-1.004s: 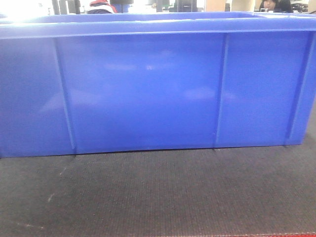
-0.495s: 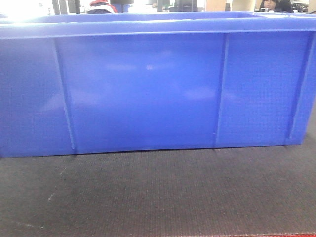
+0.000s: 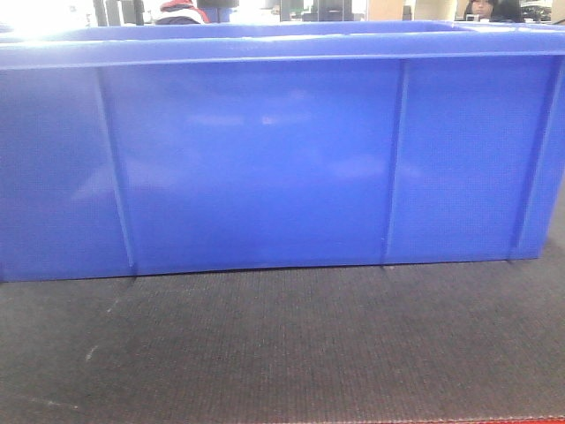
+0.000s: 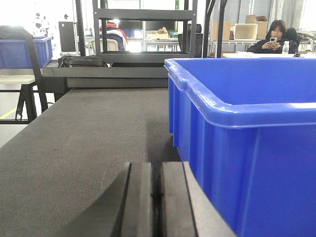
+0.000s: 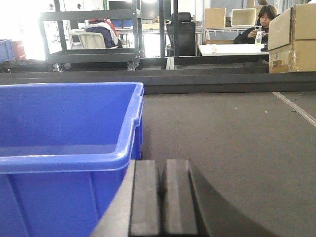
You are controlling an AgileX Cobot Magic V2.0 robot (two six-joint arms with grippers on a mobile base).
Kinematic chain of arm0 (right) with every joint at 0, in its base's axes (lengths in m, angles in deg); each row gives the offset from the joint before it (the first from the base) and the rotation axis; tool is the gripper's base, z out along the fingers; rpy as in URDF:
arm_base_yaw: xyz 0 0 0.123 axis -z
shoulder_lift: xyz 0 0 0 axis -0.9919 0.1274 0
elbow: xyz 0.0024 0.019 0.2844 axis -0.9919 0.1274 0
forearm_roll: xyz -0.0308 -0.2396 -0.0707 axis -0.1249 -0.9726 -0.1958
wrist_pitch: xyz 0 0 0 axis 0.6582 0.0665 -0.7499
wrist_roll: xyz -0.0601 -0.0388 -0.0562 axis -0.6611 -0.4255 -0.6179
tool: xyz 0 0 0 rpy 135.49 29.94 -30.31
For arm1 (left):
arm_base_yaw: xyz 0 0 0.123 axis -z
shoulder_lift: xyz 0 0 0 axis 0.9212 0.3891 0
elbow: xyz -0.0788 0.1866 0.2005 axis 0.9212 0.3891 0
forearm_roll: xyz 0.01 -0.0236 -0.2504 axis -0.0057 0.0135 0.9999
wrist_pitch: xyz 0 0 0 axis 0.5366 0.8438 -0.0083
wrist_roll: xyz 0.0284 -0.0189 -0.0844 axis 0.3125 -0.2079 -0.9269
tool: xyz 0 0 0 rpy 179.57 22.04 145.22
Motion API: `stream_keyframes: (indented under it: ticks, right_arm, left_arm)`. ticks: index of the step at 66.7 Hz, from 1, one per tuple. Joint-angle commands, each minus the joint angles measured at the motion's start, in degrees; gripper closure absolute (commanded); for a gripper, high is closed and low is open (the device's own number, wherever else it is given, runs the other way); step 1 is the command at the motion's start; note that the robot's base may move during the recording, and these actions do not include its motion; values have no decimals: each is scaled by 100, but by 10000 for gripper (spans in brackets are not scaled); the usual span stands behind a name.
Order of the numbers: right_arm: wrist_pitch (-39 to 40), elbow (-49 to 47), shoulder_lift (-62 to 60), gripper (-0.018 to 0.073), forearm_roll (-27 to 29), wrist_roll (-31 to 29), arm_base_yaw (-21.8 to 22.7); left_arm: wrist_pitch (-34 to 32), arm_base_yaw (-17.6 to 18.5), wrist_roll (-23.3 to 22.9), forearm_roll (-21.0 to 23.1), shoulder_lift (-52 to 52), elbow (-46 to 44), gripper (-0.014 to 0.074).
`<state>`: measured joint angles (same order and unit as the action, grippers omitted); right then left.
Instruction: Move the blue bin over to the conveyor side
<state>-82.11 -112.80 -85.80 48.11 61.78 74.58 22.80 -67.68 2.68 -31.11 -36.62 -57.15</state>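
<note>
- My left gripper sits low and level, its 2 dark pads pressed flat together with only a thin seam between them, nothing held.
- My left fingers point straight ahead, seen from just behind in my left wrist view.
- My right gripper is likewise low and level, its 2 pads closed against each other, empty.
- My right fingers also point forward.
- Neither arm shows in the front view.
</note>
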Motion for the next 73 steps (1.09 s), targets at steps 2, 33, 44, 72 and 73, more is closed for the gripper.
stream_keyframes:
  ticks: [2,33,44,72,73]
  right_arm:
    - [159,-2,-28,648,-60,-52,40]
    - [1894,1189,-28,648,554,-923,603]
    - [2946,2165,-28,648,852,-1089,1011]
    - [2994,2517,-28,648,820,-1106,1038]
    - [2994,2517,-28,648,820,-1106,1038]
  left_arm:
    - [-107,29,-37,-20,-31,-8,594]
    - [-107,29,-37,-20,-31,-8,594]
    - [-107,29,-37,-20,-31,-8,594]
    - [-107,29,-37,-20,-31,-8,594]
    - [-107,29,-37,-20,-31,-8,594]
